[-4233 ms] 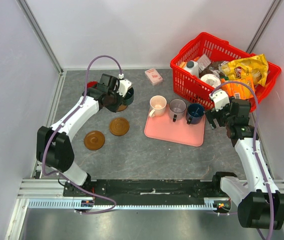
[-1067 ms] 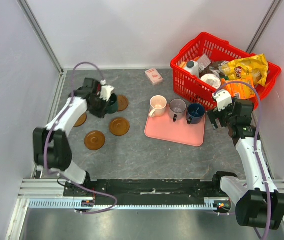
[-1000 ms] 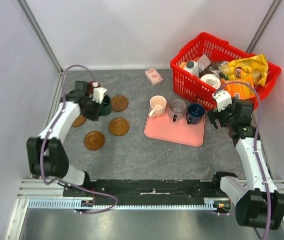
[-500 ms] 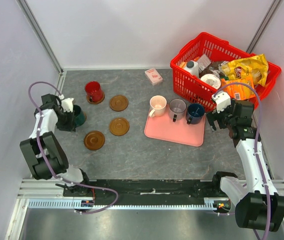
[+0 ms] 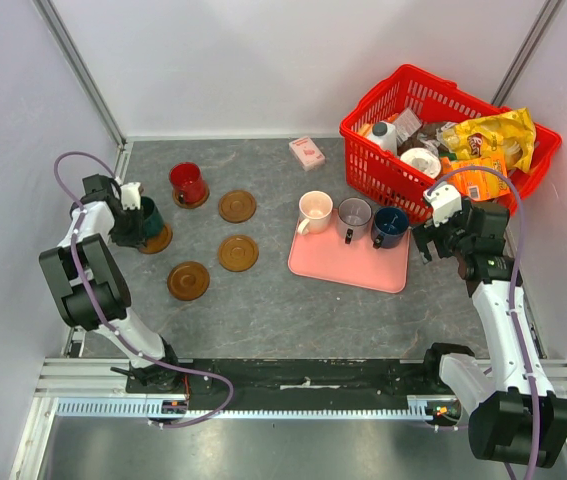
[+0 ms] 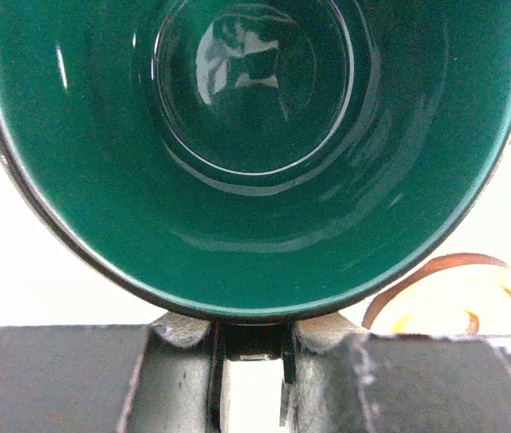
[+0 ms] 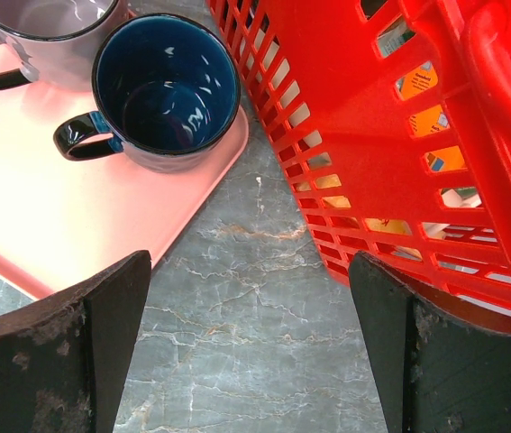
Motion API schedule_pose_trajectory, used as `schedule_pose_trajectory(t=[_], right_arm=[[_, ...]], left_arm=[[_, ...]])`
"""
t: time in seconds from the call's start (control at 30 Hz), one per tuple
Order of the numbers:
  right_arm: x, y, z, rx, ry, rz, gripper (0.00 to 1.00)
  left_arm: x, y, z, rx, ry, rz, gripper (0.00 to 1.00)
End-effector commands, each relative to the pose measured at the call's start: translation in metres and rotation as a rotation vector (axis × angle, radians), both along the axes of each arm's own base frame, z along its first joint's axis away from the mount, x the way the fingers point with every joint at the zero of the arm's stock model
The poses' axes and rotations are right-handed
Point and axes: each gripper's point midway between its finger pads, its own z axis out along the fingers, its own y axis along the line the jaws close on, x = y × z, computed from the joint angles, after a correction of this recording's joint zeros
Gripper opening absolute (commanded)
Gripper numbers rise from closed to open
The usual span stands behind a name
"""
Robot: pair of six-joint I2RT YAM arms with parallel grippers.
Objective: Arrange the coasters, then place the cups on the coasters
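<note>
My left gripper [image 5: 129,214] is shut on the dark green cup [image 5: 150,221], gripping it at its near side. The cup is upright over the leftmost brown coaster [image 5: 158,241]; I cannot tell whether it touches. In the left wrist view the green cup [image 6: 255,153] fills the frame, with the coaster's edge [image 6: 444,289] at lower right. The red cup [image 5: 187,183] stands on a coaster [image 5: 196,200]. Three bare coasters [image 5: 237,206], [image 5: 237,252], [image 5: 188,280] lie nearby. The cream [image 5: 314,210], grey [image 5: 354,213] and navy [image 5: 390,226] cups stand on the pink tray. My right gripper [image 5: 431,240] is open, right of the navy cup [image 7: 165,95].
The pink tray [image 5: 348,265] lies at centre right. A red basket [image 5: 450,130] full of goods stands at the back right, close to my right gripper. A small pink box [image 5: 306,152] lies at the back. White walls enclose the table on the left and behind.
My left arm has carried the green cup leftwards from near the red cup's coaster to over the leftmost coaster. The right arm has not moved.
</note>
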Motion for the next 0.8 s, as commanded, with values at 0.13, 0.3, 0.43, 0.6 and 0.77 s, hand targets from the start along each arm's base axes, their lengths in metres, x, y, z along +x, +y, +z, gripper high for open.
schedule_pose_trajectory(t=[0.13,0.3,0.43,0.6,0.77], right_arm=[[0.006,0.002,0.019,0.008,-0.047,0.012,0.98],[0.007,0.0,0.017,0.006,-0.039,0.007,0.98],[0.007,-0.001,0.017,0.004,-0.041,0.001,0.98],[0.007,-0.001,0.017,0.004,-0.039,-0.004,0.98],[0.007,-0.003,0.017,0.002,-0.04,-0.012,0.98]], left_arm=[[0.017,0.013,0.009,0.056,-0.079,0.024,0.03],[0.012,0.008,0.002,0.038,-0.062,0.013,0.04],[0.008,0.006,-0.003,0.031,-0.048,0.006,0.05],[0.006,0.002,-0.006,0.018,-0.048,-0.006,0.07],[0.003,0.0,-0.005,0.011,-0.048,-0.009,0.08]])
